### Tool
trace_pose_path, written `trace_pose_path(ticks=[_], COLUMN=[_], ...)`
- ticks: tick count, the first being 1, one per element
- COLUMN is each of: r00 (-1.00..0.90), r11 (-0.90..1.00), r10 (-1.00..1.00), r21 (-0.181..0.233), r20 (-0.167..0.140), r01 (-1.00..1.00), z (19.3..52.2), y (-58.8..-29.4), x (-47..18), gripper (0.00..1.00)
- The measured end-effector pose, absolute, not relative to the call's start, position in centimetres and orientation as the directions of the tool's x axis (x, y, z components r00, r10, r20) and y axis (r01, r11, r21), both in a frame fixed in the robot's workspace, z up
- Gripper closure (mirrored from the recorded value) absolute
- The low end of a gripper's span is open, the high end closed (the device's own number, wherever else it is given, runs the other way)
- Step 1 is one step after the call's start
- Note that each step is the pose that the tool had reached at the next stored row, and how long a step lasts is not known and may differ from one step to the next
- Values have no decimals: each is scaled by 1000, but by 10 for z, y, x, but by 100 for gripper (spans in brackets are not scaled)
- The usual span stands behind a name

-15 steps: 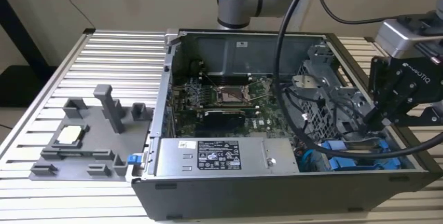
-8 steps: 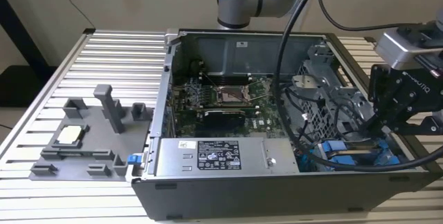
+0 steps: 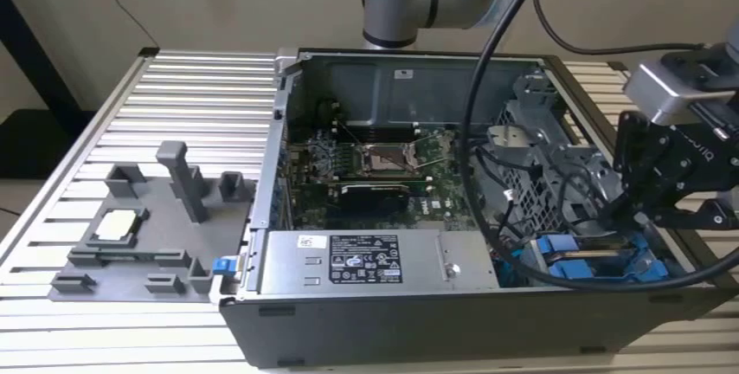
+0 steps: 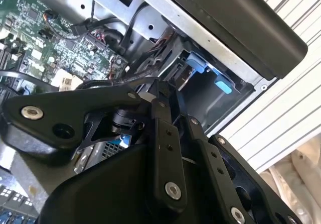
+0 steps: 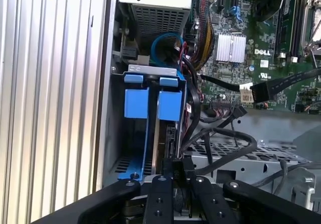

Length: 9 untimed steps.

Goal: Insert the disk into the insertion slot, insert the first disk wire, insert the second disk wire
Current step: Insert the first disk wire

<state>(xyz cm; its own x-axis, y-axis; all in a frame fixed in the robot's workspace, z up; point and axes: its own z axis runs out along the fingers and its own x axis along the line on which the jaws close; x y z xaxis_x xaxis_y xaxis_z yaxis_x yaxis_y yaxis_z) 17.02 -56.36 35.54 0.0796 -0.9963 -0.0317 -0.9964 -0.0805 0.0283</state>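
The disk (image 5: 169, 106), a flat silver drive in a bright blue frame, stands edge-on inside the insertion slot (image 5: 150, 72) at the case's front corner. A second blue-framed carrier (image 5: 136, 103) sits beside it. My gripper (image 5: 178, 166) hangs right at the disk's inner edge with its fingers (image 5: 159, 200) drawn close together. A small black plug of a disk wire (image 5: 220, 132) shows between the tips. In the exterior view the gripper (image 3: 632, 218) is low over the blue frames (image 3: 587, 267) at that view's right. In the second wrist view the fingers (image 4: 163, 133) stand nearly touching.
The open computer case (image 3: 346, 339) lies on a slatted table (image 3: 196, 88). Loose black cables (image 5: 281, 81) cross the motherboard (image 5: 281, 28) near the bay. The power supply (image 3: 358, 261) sits along one long side of the case. A grey fixture plate (image 3: 151, 227) lies at the exterior view's left.
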Motion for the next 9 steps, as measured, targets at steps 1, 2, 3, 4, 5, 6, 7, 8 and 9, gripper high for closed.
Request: trace_pose_path(ticks=[1,2,3,4,5,6,7,8,9], r00=[77,75,72,67,64,61,61,61,61], r11=[-78,-76,-72,-68,-65,-62,-62,-62,-61], r10=[-996,-997,-997,-997,-997,-998,-998,-998,-998], r21=[28,28,28,28,28,28,28,28,29], r20=[-32,-32,-32,-32,-32,-32,-32,-32,-32], r01=[-997,-997,-997,-997,-998,-998,-998,-998,-998], z=[355,354,353,353,352,352,351,351,350], y=[-564,-564,-564,-564,-564,-564,-564,-564,-564], x=[171,171,172,172,173,173,173,173,174], gripper=[81,81,81,81,81,81,81,81,81])
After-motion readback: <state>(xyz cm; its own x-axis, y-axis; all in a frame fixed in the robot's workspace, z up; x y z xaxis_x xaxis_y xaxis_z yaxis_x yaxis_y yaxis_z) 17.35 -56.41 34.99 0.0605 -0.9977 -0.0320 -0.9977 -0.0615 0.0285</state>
